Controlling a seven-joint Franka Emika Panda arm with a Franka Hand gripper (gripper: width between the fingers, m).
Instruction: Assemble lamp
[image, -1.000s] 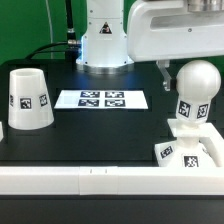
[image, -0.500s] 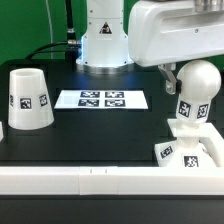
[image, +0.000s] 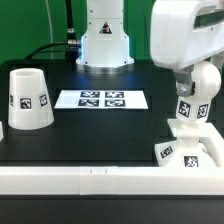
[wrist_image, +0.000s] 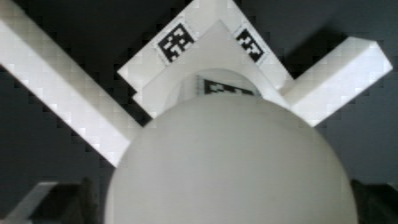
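The rounded white bulb (image: 203, 88) stands upright on the tall, slope-sided base (image: 190, 152) at the exterior view's right front. In the wrist view the bulb (wrist_image: 222, 150) fills the middle, with the tagged base (wrist_image: 205, 45) beyond it. My gripper (image: 197, 80) is over the bulb's top, and its dark fingers (wrist_image: 45, 205) stand apart on either side of the bulb, open. I cannot tell whether they touch it. The truncated-cone shade (image: 28, 98) stands alone at the exterior view's left.
The marker board (image: 101, 99) lies flat mid-table in front of the arm's pedestal (image: 103, 45). A white wall (image: 90, 181) runs along the front edge, and white rails (wrist_image: 329, 85) frame the base.
The arm has turned its hand in place. Its hand now covers the top of the bulb. The bulb, base and shade have not moved.
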